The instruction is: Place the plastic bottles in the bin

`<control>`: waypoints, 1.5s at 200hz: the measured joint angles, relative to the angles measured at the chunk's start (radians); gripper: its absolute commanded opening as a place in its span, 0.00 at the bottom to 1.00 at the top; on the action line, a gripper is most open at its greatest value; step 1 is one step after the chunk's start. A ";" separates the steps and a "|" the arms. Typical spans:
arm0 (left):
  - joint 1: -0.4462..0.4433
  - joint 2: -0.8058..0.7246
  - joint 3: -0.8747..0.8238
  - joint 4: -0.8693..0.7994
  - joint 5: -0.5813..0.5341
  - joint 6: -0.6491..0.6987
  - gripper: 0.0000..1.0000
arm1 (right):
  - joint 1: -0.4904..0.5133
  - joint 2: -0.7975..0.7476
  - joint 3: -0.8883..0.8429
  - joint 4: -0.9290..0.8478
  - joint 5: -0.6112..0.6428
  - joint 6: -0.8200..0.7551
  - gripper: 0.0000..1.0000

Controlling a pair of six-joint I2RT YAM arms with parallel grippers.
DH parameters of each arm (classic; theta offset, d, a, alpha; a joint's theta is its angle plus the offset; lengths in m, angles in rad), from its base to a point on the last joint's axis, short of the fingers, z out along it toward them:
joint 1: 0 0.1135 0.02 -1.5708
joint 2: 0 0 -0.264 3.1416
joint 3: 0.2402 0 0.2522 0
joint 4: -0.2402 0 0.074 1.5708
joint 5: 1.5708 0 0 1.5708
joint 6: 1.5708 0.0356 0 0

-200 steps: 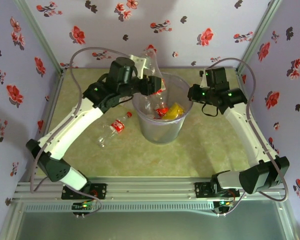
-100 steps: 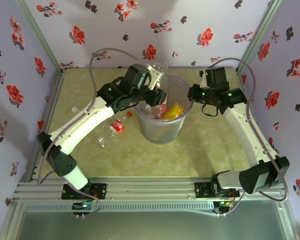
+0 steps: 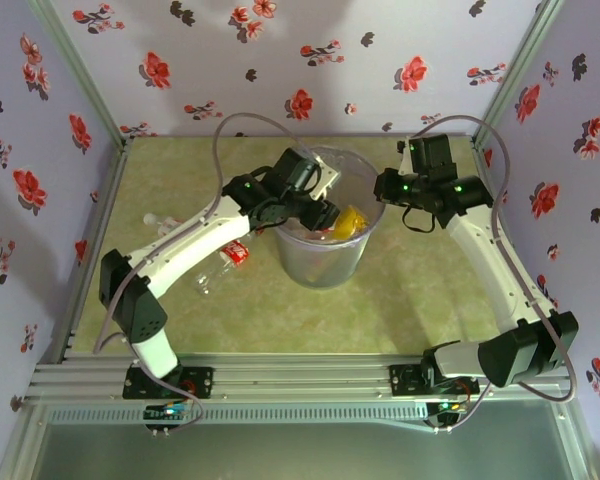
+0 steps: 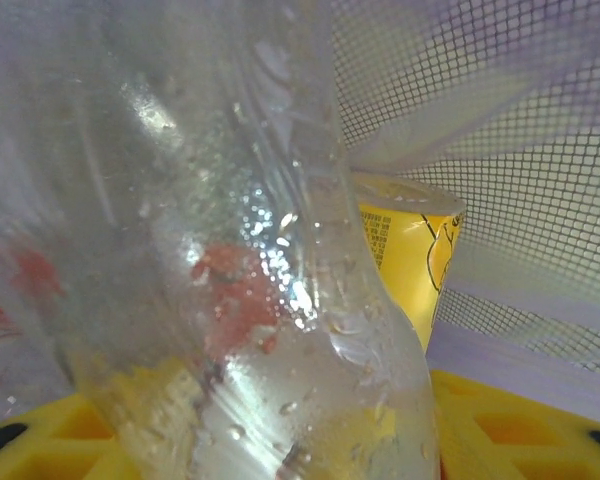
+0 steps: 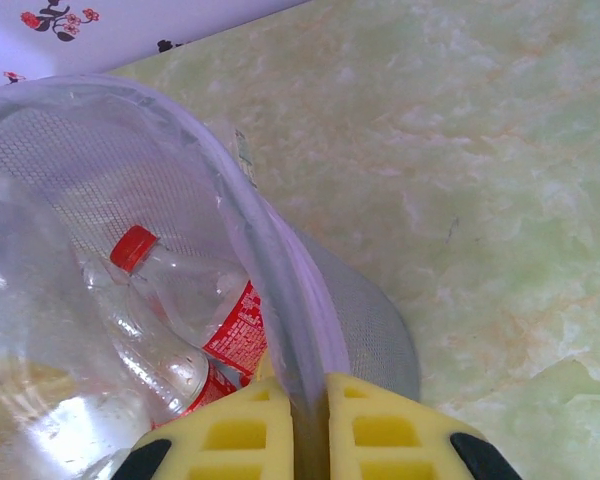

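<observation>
- My left arm's bent over the bin [image 3: 325,268], left claw [image 3: 323,214] down inside, half-open round a clear bottle [image 4: 230,300].
- Right claw's [image 5: 310,425] pinched shut on the rim [image 5: 265,260].
- Bottle's blurry up close, cap cut off.

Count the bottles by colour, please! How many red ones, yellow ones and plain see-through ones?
Red-labelled bottles: 3
Yellow-labelled bottles: 0
Clear bottles, label colour unclear: 2, with one in the left gripper and what seems to be one lying far left
Total: 5 that I can tell
</observation>
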 measured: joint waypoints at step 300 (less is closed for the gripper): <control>-0.029 -0.056 -0.063 0.167 0.164 -0.017 0.45 | 0.007 0.003 0.000 0.005 -0.010 -0.007 0.00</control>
